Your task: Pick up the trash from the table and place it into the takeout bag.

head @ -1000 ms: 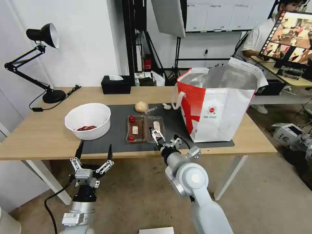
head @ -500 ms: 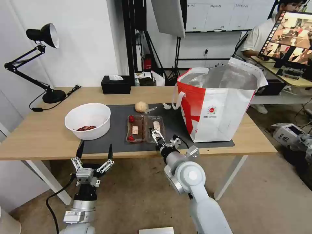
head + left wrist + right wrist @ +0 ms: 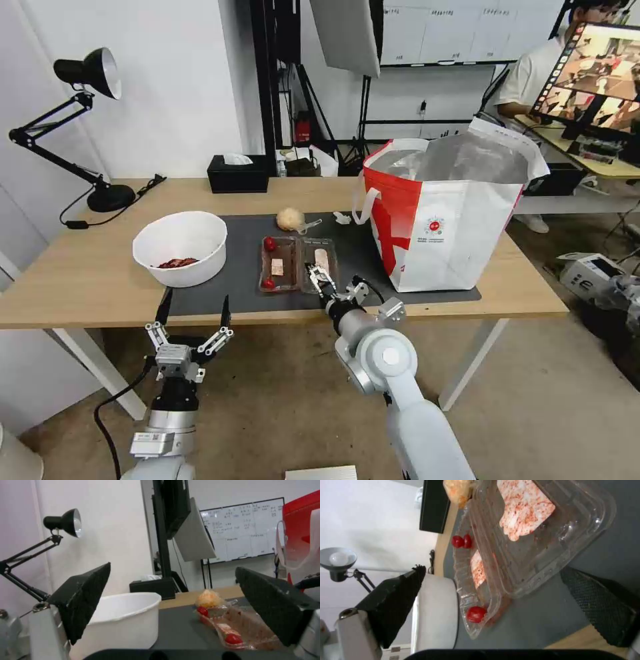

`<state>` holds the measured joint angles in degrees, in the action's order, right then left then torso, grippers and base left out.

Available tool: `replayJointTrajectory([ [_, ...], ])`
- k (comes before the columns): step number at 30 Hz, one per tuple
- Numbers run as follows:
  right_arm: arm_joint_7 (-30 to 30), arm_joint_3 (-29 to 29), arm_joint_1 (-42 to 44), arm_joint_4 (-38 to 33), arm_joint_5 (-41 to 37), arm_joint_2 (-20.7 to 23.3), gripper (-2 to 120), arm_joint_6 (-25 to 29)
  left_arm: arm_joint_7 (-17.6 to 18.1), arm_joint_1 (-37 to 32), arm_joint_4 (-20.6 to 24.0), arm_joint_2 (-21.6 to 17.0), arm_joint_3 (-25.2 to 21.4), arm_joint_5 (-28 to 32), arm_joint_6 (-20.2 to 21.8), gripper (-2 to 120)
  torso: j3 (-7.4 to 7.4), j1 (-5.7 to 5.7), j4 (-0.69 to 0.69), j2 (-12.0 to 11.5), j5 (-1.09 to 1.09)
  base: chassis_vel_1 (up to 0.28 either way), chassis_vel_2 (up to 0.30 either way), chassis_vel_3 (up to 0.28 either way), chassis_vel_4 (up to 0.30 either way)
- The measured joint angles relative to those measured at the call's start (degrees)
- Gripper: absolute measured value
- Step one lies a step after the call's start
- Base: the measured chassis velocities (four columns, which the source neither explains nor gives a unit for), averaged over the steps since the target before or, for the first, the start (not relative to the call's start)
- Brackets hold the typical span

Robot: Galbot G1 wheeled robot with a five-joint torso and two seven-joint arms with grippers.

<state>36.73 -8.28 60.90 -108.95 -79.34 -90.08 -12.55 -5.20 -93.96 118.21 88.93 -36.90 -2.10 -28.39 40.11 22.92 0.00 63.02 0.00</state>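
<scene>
On the dark mat point(image 3: 243, 290) of the table point(image 3: 80, 280) lies the trash: a white bowl point(image 3: 180, 247) with reddish scraps, a clear two-compartment tray point(image 3: 298, 265), a tan lump point(image 3: 290, 218), a clear spoon point(image 3: 310, 225) and a tiny white scrap point(image 3: 342, 217). The takeout bag point(image 3: 447, 213) stands open at the right. My right gripper point(image 3: 319, 276) is open at the tray's near right edge; in the right wrist view the tray point(image 3: 526, 555) lies between its fingers point(image 3: 393, 605). Open too, my left gripper point(image 3: 195, 301) is held above table height in front of the table's front edge, facing the bowl point(image 3: 123, 620).
A black tissue box point(image 3: 238, 173) and a black desk lamp point(image 3: 100, 193) stand along the table's back edge. To the right, beyond the bag, stands a desk with a monitor point(image 3: 593, 73). Bare wood lies to the left of the bowl.
My right arm has shifted slightly left and forward, bringing its open gripper a little closer onto the tray's near edge. The left arm has stayed still.
</scene>
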Motion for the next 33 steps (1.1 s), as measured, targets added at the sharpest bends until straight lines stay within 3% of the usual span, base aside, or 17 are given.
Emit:
replayJointTrajectory([
  [33,-6.1,0.9,-1.6,2.8,5.9,0.0,100,0.1,0.0,0.5,-1.0,0.1,0.1,0.1,-0.5,100,0.0,0.0,0.0,0.0,0.0,0.0,0.0,0.0,0.0],
])
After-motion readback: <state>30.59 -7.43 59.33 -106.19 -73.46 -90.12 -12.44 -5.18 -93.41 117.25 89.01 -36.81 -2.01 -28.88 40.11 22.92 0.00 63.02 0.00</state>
